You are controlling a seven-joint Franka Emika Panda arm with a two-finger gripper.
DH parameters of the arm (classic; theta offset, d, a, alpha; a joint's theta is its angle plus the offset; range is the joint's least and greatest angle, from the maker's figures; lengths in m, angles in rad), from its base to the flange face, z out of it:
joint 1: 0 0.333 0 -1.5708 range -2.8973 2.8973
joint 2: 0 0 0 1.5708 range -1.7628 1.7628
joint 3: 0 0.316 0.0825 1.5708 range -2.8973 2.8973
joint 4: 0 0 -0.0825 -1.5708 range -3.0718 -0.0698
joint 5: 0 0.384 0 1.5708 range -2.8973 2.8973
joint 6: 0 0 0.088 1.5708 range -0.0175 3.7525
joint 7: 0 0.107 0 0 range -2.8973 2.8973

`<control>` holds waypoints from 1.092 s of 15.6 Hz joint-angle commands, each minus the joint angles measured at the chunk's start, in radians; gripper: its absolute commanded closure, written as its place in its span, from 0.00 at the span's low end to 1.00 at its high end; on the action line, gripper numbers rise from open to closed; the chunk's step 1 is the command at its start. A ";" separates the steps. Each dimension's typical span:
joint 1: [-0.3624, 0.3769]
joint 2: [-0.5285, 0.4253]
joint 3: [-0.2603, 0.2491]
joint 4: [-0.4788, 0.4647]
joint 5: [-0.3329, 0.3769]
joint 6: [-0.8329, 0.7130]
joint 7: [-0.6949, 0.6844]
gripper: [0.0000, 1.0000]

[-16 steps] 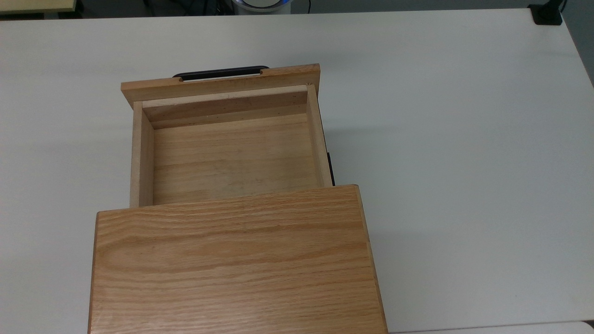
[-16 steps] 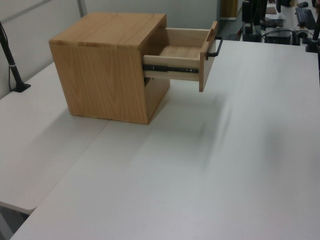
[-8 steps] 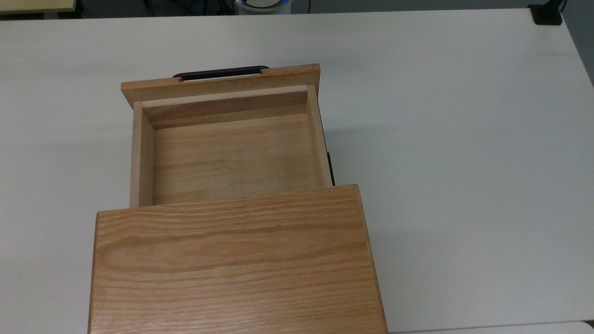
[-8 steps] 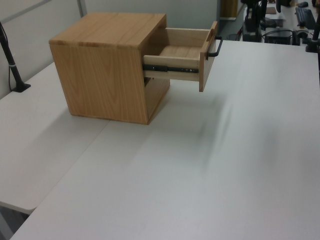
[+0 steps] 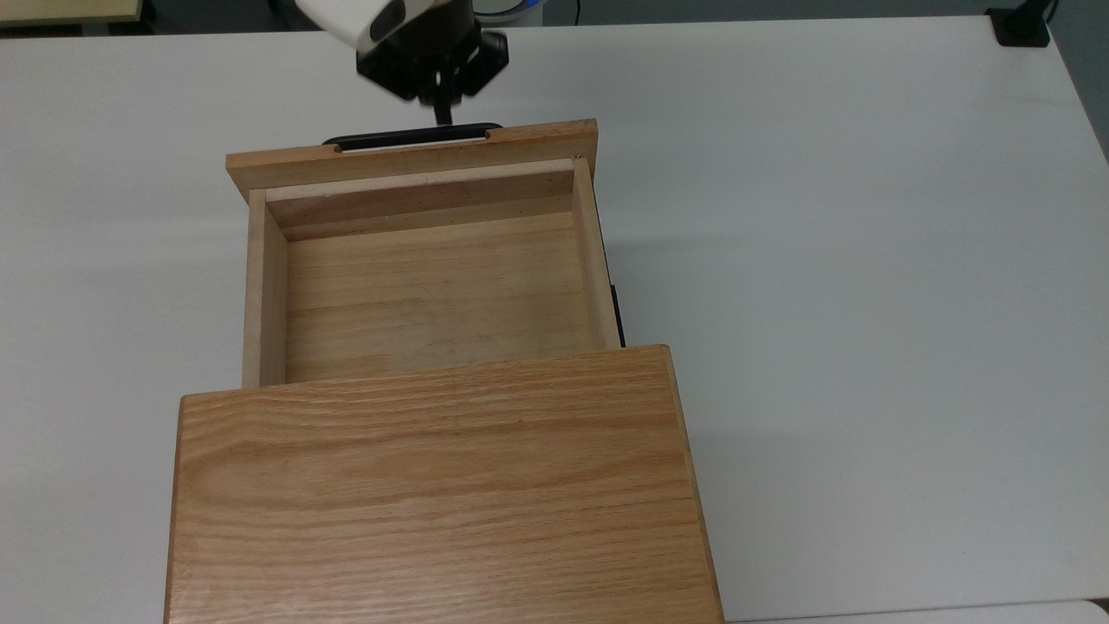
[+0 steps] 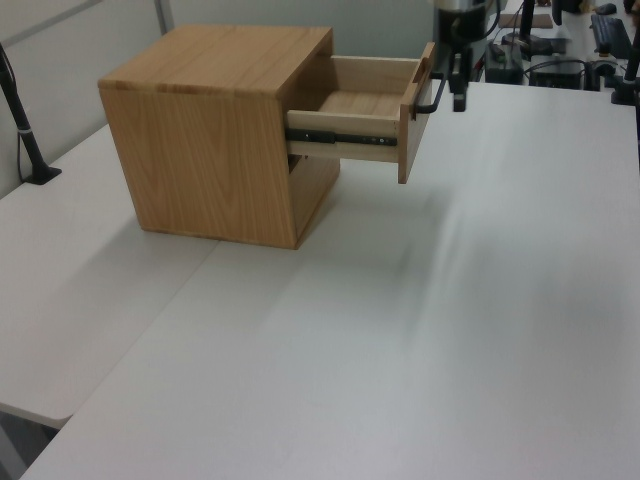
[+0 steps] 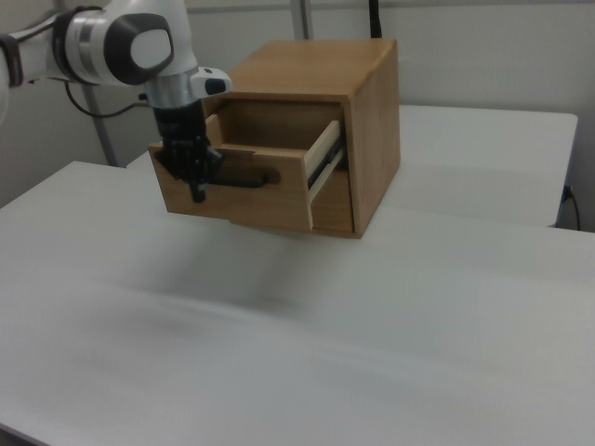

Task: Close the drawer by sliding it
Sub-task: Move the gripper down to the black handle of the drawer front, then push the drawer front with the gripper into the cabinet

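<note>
White table [image 5: 866, 260], open drawer [image 5: 433, 286], end effector [image 5: 444, 117] near handle [image 5: 411, 136]

Grained oak drawer [image 5: 433, 295], glossy black handle [image 5: 411, 136], matt white table [image 5: 866, 303]

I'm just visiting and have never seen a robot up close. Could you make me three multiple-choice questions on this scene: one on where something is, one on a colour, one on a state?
1. Where is the gripper?
A. Inside the drawer
B. In front of the drawer's handle
C. On top of the cabinet

2. What colour is the handle?
A. Black
B. Silver
C. Red

3. How does the drawer stand?
A. Fully shut
B. Lifted out onto the table
C. Pulled out of the cabinet

Answers:
1. B, the right view puts it against the front panel at the handle.
2. A, a black bar in each view.
3. C, its bare inside and side rail show.
</note>
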 commanded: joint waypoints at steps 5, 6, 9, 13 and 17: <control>-0.001 0.068 0.001 0.002 -0.019 0.335 -0.010 0.99; -0.001 0.078 0.001 0.002 -0.018 0.378 -0.001 0.99; 0.001 0.118 0.001 0.031 -0.007 0.467 0.039 0.98; 0.001 0.196 0.009 0.104 -0.012 0.514 0.090 0.95; 0.022 0.269 0.015 0.141 -0.025 0.669 0.183 0.95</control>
